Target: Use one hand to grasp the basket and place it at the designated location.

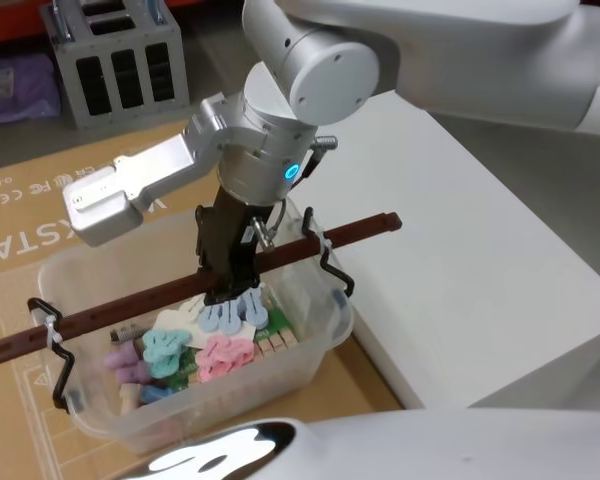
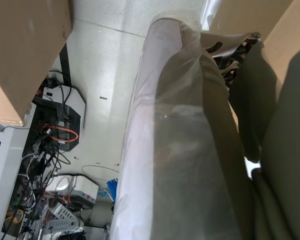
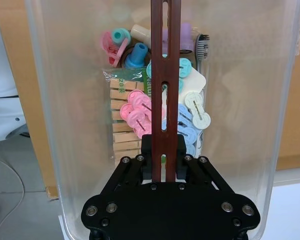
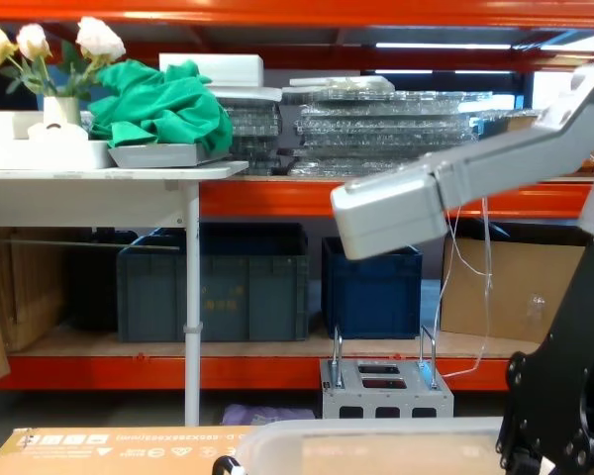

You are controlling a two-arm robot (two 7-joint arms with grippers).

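Right gripper (image 1: 226,285) (image 3: 163,152): black fingers pressed together on the dark red-brown slotted handle bar (image 1: 130,308) (image 3: 165,60), pinching it near mid-span. The white right arm (image 1: 310,70) comes in from the upper right.

The wide, pale translucent plastic basket (image 1: 310,365) (image 3: 250,100) (image 4: 376,440) is directly under the gripper. The bar runs across its length and overhangs both ends. A black wire hook sits at each end of the basket: right end (image 1: 332,262), left end (image 1: 55,372).

Inside the basket:
- pastel plastic pegs, pink (image 1: 225,355) (image 3: 135,112), pale blue (image 1: 230,315) and teal (image 1: 165,348)
- a row of plain wooden clothespins (image 1: 277,343) (image 3: 122,127)

The basket is over the flat brown printed cardboard carton (image 1: 20,215) (image 4: 109,442), near the carton's right edge. Can't tell whether the base is touching the carton or just off it.

A plain white table surface (image 1: 480,260) sits just right of the basket, close to its right end.

Further back, a grey slotted metal rack (image 1: 120,60) (image 4: 386,388) stands on the floor beyond the carton.

In the chest view, orange steel shelving (image 4: 267,198) stands behind that, with dark blue crates (image 4: 213,282) on the low shelf and a green cloth (image 4: 163,109) on a white stand.
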